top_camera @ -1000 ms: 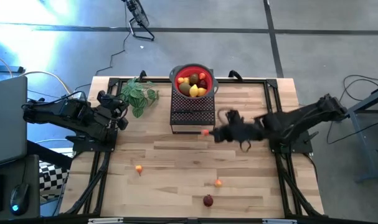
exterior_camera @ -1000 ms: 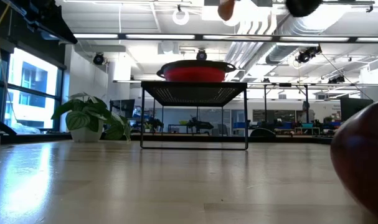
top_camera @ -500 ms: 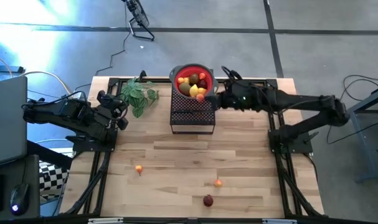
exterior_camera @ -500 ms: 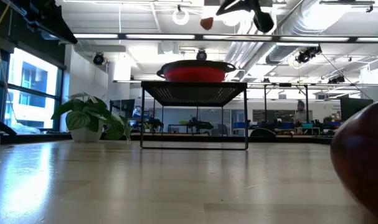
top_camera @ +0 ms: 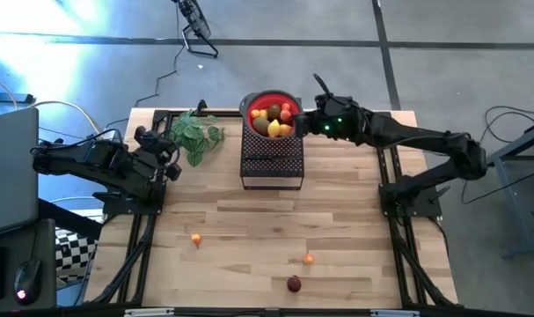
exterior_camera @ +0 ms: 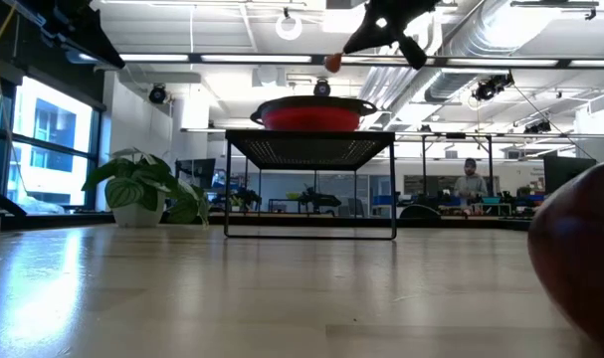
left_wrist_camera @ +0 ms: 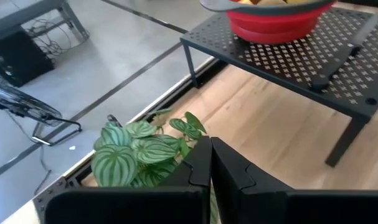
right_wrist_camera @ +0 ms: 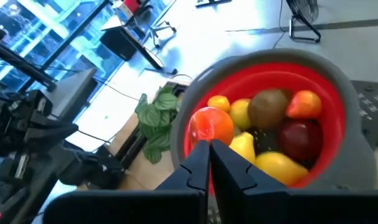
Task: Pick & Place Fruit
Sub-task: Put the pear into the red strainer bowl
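A red bowl (top_camera: 249, 105) with a grey rim stands on a black mesh rack (top_camera: 271, 167) at the table's far middle, with yellow, brown, dark red and orange fruit (right_wrist_camera: 269, 124) in it. My right gripper (right_wrist_camera: 209, 149) reaches over the bowl's right rim, shut on a small orange-red fruit (right_wrist_camera: 210, 126), which also shows above the bowl in the low view (exterior_camera: 332, 62). Three small fruits lie on the near table: orange (top_camera: 196, 238), orange (top_camera: 308, 259), dark red (top_camera: 294, 283). My left gripper (left_wrist_camera: 210, 163) waits shut beside the leafy sprig (top_camera: 194, 134). My right gripper pinches the small orange-red fruit at its lower side (right_wrist_camera: 208, 138), between the free ends of its two fingers. The fingers come from the table's right, slanting a little downward. The fruit is lifted clear, hanging above the bowl's inside.
A black-handled knife (left_wrist_camera: 338, 62) lies on the rack in front of the bowl. Black frame rails (top_camera: 143, 229) run along the table's left and right sides. The dark red fruit shows large at the right edge of the low view (exterior_camera: 580, 264).
My right gripper has swung from in front of the rack toward the table's far edge and over the bowl, rolling its wrist. It has stayed shut on the orange-red fruit, which has travelled with it, clear of the table.
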`<act>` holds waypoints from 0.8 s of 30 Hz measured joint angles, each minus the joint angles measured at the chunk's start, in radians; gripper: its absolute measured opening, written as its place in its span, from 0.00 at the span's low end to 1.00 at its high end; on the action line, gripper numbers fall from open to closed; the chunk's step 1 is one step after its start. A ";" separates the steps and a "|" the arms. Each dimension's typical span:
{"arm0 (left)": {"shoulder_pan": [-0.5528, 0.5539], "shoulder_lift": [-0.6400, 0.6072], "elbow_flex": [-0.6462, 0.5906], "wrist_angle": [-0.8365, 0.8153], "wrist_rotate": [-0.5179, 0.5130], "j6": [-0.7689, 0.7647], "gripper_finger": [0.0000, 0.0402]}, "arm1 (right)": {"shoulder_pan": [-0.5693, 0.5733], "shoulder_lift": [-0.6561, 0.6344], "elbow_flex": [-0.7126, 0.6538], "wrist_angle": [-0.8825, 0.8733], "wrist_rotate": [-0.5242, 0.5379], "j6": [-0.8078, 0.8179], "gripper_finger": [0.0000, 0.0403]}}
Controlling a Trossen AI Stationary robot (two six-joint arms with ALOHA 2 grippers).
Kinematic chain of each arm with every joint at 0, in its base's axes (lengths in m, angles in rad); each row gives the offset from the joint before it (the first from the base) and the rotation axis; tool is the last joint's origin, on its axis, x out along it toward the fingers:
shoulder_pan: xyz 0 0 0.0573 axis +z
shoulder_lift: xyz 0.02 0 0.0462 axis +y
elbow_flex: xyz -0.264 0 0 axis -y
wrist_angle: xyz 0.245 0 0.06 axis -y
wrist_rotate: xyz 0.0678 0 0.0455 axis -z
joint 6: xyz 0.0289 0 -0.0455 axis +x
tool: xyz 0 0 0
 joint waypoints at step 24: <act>0.000 0.000 0.000 -0.001 -0.026 0.030 0.00 | -0.011 0.211 0.348 -0.341 0.058 -0.125 0.01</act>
